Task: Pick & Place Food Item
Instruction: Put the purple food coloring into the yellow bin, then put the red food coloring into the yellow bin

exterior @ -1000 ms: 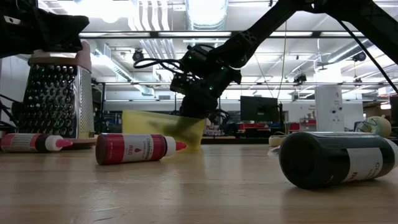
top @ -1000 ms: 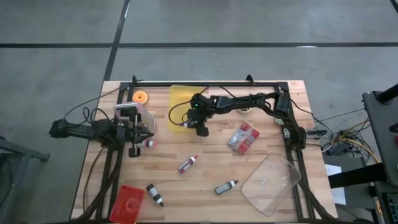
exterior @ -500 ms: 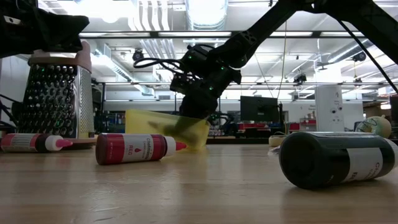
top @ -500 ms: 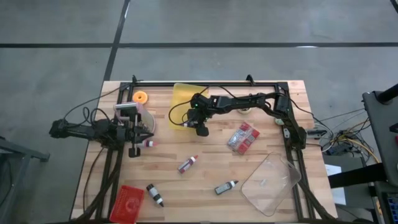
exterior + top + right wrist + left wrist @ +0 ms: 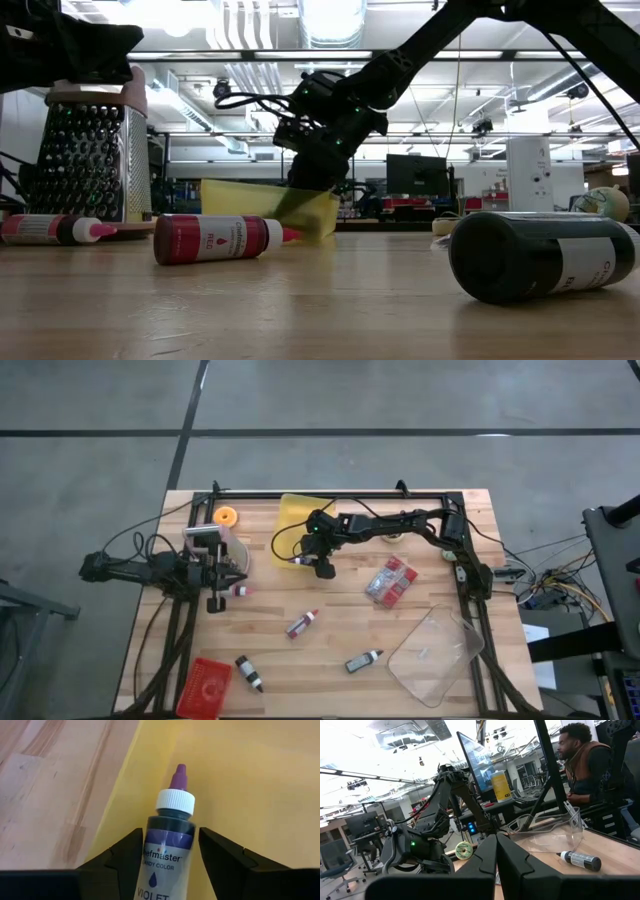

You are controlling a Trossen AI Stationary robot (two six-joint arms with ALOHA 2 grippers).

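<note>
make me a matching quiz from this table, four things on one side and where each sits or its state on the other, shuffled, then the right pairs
Things:
1. violet bottle
2. left gripper
3. red basket
4. clear container

Places or states:
A. near right part of the table, next to a dark bottle
B. between the right gripper's parted fingers, in the yellow bin
C. near left corner of the table
D. fingers shut, nothing between them

Pairs: 1-B, 2-D, 3-C, 4-A
</note>
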